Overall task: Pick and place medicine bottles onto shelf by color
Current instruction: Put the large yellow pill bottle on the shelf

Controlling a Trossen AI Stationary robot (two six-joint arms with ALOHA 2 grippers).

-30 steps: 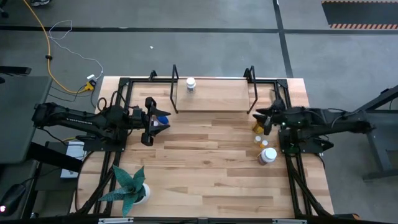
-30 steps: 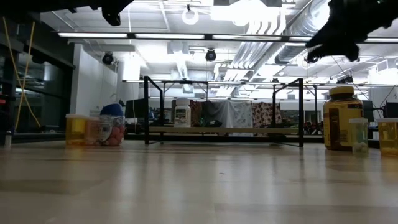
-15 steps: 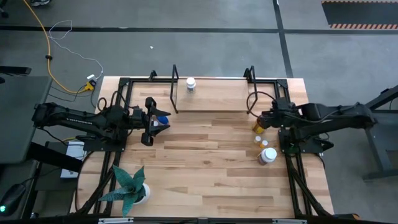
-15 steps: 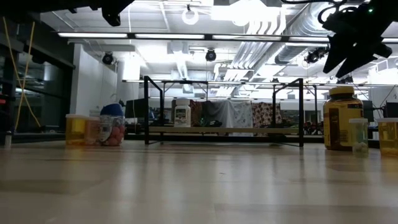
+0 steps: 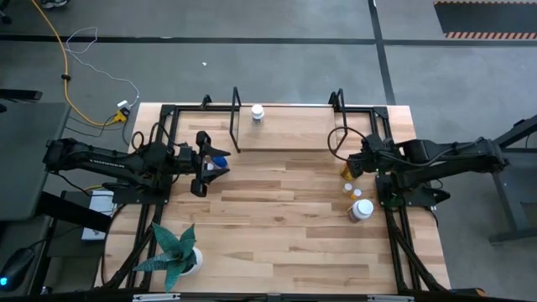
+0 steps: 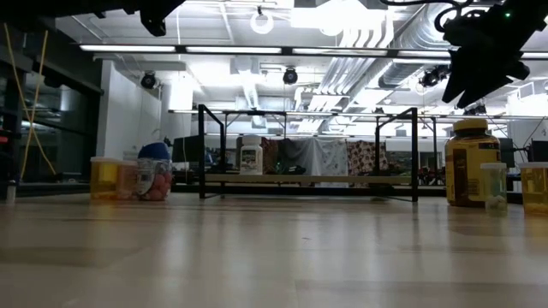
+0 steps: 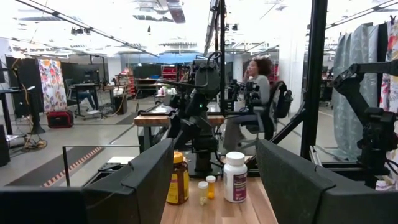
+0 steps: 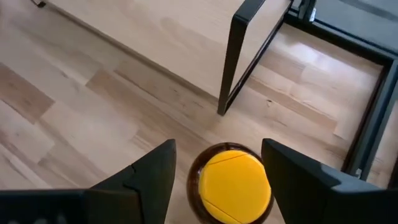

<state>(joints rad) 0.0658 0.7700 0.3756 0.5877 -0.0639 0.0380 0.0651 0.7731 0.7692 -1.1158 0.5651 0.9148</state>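
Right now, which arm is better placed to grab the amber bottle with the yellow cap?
The right arm, I'd say. Its tool hangs open directly over the amber bottle, fingers either side of the yellow cap. The left tool waits across the table, open, with nothing between its fingers.
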